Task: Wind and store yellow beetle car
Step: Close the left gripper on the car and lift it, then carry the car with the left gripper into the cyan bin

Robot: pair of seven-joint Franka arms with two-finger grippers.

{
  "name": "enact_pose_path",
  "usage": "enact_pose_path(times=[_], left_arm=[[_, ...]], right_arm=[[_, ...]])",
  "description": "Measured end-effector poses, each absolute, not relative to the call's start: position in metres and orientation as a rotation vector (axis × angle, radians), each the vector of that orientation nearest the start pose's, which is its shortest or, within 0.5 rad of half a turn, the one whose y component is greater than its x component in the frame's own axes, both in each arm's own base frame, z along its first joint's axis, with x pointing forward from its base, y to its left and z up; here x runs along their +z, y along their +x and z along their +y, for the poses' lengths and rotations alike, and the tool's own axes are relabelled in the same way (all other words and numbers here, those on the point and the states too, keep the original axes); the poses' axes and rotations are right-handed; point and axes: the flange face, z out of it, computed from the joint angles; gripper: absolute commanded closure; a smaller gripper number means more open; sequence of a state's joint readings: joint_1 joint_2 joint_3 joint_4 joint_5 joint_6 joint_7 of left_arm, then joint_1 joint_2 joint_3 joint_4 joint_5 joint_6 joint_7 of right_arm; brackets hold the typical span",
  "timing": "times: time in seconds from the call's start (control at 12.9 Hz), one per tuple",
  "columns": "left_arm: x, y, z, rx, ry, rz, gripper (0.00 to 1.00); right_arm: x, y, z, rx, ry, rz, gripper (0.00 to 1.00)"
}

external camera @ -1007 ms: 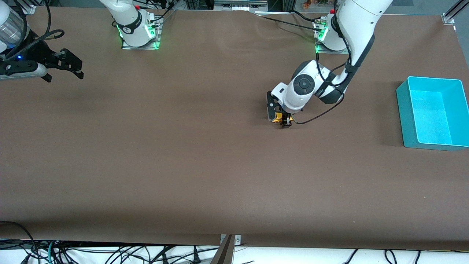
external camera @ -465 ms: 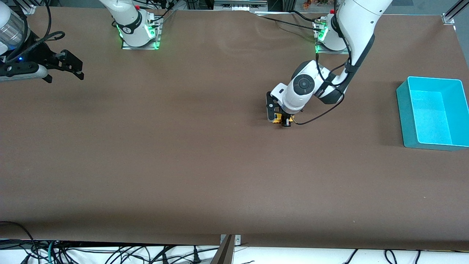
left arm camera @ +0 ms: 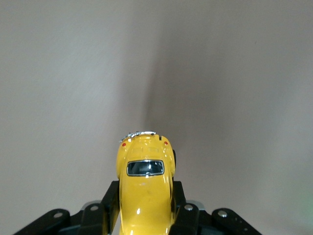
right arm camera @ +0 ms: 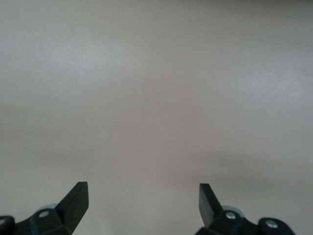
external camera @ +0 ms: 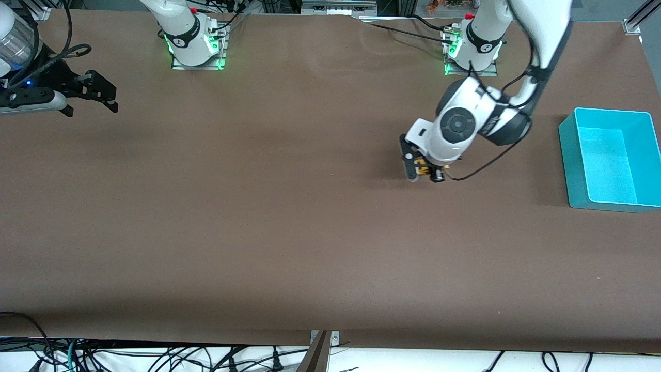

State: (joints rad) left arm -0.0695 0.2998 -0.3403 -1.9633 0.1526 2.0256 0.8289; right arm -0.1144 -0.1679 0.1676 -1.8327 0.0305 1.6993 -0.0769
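The left gripper (external camera: 426, 173) is clamped on the yellow beetle car (left arm camera: 145, 188), its fingers (left arm camera: 110, 200) pressing the flanks while the rounded roof and rear window jut out ahead; the car hangs over bare table (external camera: 289, 217), some way from the teal bin (external camera: 567, 170) toward the right arm's end. Storing looks like the step in hand; carry the car level toward the bin, keep the squeeze steady on that slippery rounded body, and lower inside the walls before letting go. The right gripper (external camera: 98, 95) waits, fingers apart, much farther from the bin.
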Motion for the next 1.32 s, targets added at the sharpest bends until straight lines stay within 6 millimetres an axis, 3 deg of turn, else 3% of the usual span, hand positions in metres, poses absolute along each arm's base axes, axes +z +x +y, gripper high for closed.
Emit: enact_pose_path(times=[0.31,0.62,0.77,1.01,1.32], left_arm=[[0.392,0.574,-0.158,0.443,-2.604,1.726,1.0],[0.448,0.607,-0.054,0.387,-2.812,1.363,1.0],[0.452,0.609,0.012,0.393,-2.903,1.186,1.0],[0.447,0.595,0.125,0.416,-3.03,0.913,1.0],[0.412,0.563,0.239,0.501,-3.135,0.645,1.0]], right_arm=[[0.599,0.51,0.036,-0.049,-3.133,-0.195,0.0],[0.598,0.51,0.036,-0.048,-3.133,-0.195,0.0],[0.598,0.51,0.036,-0.048,-3.134,-0.195,0.0],[0.598,0.51,0.036,-0.047,-3.134,-0.195,0.0],[0.598,0.51,0.036,-0.046,-3.134,-0.195,0.0]])
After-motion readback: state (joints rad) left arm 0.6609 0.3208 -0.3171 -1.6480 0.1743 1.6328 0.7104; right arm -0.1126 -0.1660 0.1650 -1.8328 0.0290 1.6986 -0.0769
